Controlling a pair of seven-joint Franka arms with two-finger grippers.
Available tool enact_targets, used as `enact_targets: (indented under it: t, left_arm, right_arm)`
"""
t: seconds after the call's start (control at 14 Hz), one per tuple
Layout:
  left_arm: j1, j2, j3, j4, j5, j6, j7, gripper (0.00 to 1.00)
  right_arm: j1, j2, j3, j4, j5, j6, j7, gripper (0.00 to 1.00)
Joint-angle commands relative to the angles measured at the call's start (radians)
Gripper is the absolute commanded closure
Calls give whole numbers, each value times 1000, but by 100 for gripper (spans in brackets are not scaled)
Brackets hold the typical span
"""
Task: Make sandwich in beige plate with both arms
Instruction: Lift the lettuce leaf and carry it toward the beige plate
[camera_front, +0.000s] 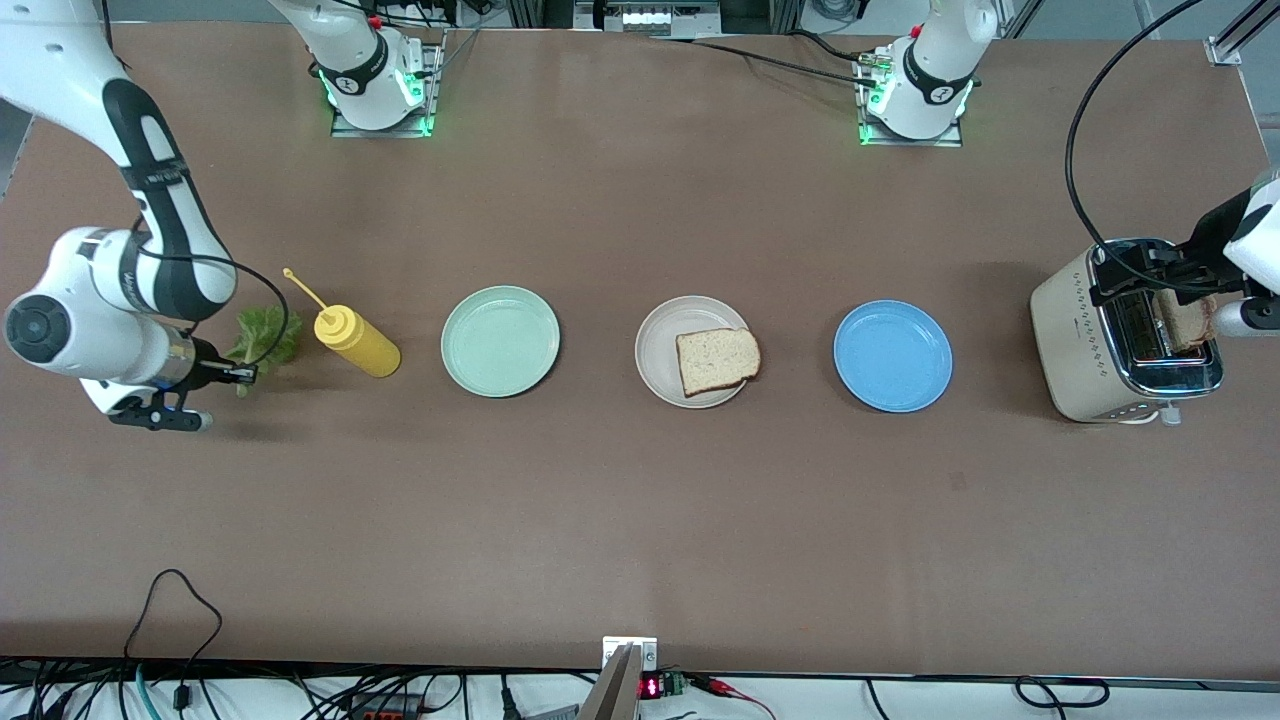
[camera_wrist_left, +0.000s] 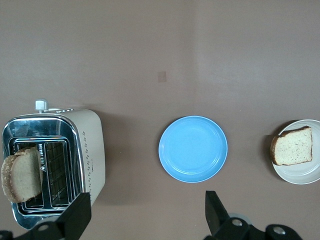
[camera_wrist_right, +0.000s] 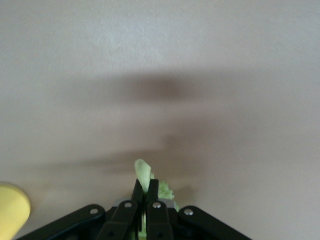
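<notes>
Right wrist view shows you the right gripper (camera_wrist_right: 145, 192) with its fingers pressed together on the lettuce leaf (camera_wrist_right: 145, 172); a pale green tip of the leaf sticks out just past the fingertips. From the front you find that gripper (camera_front: 240, 374) low over the table (camera_front: 640, 520) at the right arm's end, the ruffled leaf (camera_front: 266, 335) bunched against it and the yellow squeeze bottle (camera_front: 357, 340) standing just beside the leaf, toward the table's middle.

Your left gripper (camera_wrist_left: 145, 212) hangs with its fingers spread wide, holding nothing, above the toaster (camera_wrist_left: 55, 165) at the left arm's end. A second bread slice (camera_wrist_left: 22, 175) stands in one toaster slot, tilted, apart from both fingers.

You see the beige plate (camera_front: 660, 345) at the table's middle, with one slice of bread (camera_front: 717, 360) lying on it, overhanging the rim on the side toward the left arm's end. A mint-green plate (camera_front: 500, 340) sits beside it toward the right arm's end and a blue plate (camera_front: 893, 356) toward the left arm's end, all three in one row. The table top is plain brown; cables run along its edge nearest the front camera.
</notes>
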Motion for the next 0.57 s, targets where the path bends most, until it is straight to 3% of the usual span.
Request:
enact_targets:
  t: [0.0,0.5]
  left_arm:
    - [2,-40,-6,-55,12,22,5,0]
    - [8,-40,-5,-53,12,22,5,0]
  right_arm:
    - [-8,-106,8,-11,16,-129,-57,100]
    - [0,-318,10,47,167,-507,-89,100]
